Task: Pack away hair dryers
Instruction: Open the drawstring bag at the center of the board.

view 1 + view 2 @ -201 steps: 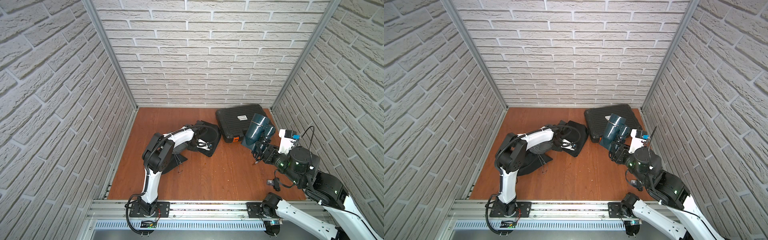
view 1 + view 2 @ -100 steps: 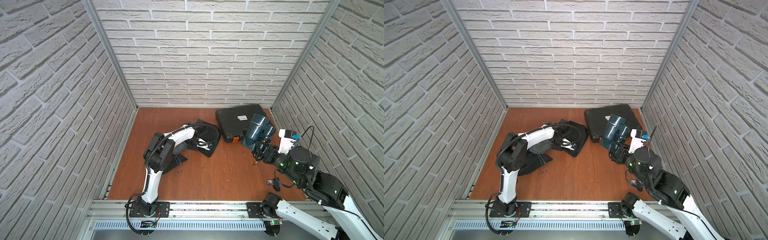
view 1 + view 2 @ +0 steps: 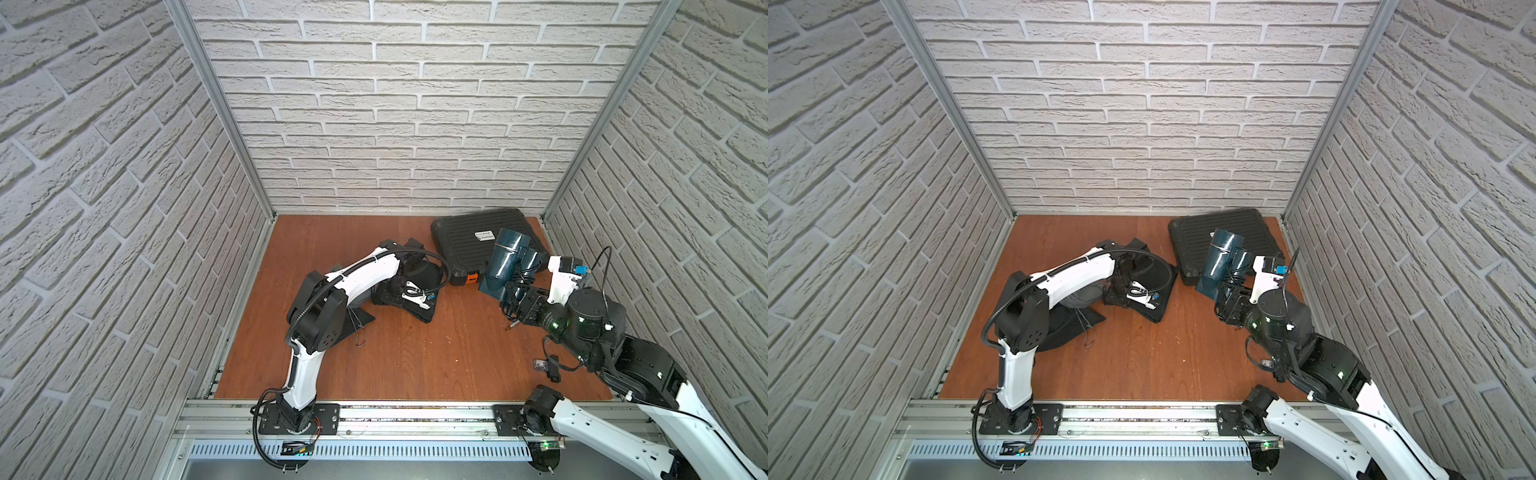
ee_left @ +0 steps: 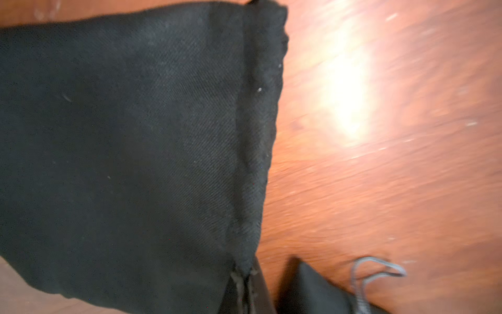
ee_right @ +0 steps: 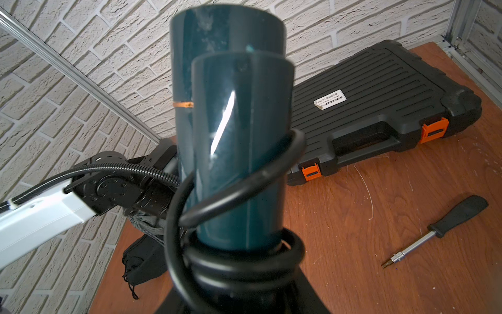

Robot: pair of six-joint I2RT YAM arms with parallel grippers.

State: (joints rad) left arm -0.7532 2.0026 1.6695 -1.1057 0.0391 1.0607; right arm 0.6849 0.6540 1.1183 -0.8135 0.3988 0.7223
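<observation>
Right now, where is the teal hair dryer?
In both top views the teal hair dryer is at the right rear of the table, held in the jaws of the right gripper, in front of the black hard case.

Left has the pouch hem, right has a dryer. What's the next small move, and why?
Probably raise the left gripper slightly. It is shut on the hem of the black pouch, which looks flat on the table with its mouth closed, while the right gripper holds the teal hair dryer aloft near the hard case.
</observation>
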